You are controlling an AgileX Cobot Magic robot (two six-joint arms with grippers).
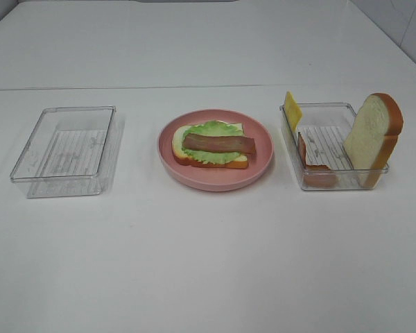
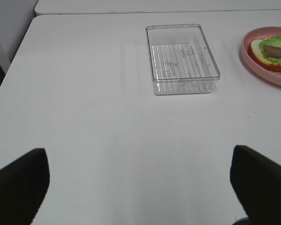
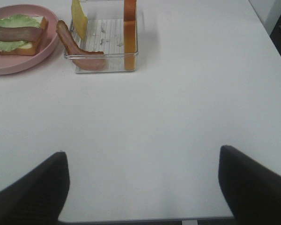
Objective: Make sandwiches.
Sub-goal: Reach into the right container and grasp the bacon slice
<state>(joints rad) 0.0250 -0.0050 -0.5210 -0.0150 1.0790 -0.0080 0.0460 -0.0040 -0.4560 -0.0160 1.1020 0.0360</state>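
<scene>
A: While the half-built toy sandwich [image 1: 213, 147] of white bread, green lettuce and brown bacon is seen on the round pink plate [image 1: 262, 158], centred on the white table [image 1: 208, 277], the yellow cheese slice [image 1: 292, 111], propped in the clear plastic tray [image 1: 347, 179] to the right, is judged due next. Its upper edge is best pinched by the right pincer [image 3: 141, 150], shown open and empty.

B: What is obscured?

A: The left pincer [image 2: 136, 150], likewise open, is cropped to its tips. Neither arm is caught from above.
</scene>
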